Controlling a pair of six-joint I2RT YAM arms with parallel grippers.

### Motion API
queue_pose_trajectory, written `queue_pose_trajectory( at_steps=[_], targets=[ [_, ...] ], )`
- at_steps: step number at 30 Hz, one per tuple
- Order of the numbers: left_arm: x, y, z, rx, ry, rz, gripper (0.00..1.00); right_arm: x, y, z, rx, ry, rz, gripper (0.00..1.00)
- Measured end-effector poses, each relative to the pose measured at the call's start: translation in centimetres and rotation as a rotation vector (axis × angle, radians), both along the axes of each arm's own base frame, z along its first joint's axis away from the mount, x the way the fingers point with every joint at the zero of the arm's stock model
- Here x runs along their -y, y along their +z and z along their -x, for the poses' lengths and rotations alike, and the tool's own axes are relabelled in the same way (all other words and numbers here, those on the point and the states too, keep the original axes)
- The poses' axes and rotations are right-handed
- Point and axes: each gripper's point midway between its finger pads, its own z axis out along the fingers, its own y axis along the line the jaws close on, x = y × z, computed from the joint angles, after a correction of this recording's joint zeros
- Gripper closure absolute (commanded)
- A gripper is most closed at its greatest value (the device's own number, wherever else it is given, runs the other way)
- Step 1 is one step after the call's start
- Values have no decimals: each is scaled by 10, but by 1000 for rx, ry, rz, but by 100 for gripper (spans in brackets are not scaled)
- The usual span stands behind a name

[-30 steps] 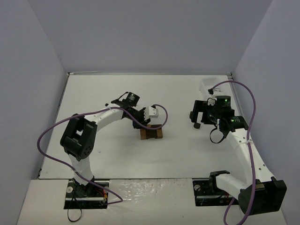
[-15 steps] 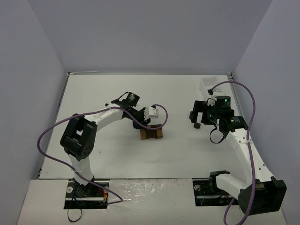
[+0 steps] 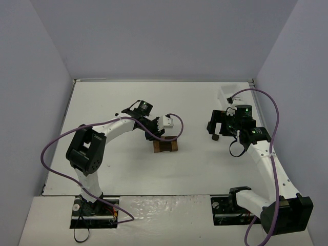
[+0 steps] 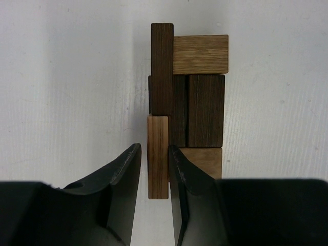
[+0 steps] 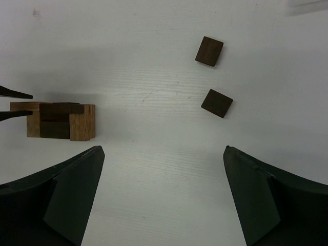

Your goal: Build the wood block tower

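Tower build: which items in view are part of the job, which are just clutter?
Job: wood block tower; tan block between left gripper fingers; two loose dark blocks.
Lying about: white tray, far right.

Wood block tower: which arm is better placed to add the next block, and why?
Left. The left gripper straddles a tan block at the tower; the right gripper hangs open and empty, well away, near two loose dark blocks.

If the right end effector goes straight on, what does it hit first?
Probably bare table; the open right end effector points at it. The nearer dark block lies just off that line.
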Motion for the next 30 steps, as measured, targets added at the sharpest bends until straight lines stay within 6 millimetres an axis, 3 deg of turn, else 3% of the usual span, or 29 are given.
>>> queue_pose_trajectory(
  at_steps=[13, 19, 24, 30],
  targets=[
    [3, 2, 0, -1, -5, 15, 73, -1, 0, 0, 0, 3, -3, 0],
    [2, 10, 3, 5, 0, 29, 47, -1, 0, 0, 0, 2, -2, 0],
    [2, 37, 2, 53, 13, 62, 39, 6, -1, -2, 0, -33, 18, 0],
    [-4, 86, -3, 148, 105, 101, 25, 21, -9, -7, -25, -141, 56, 0]
  ],
)
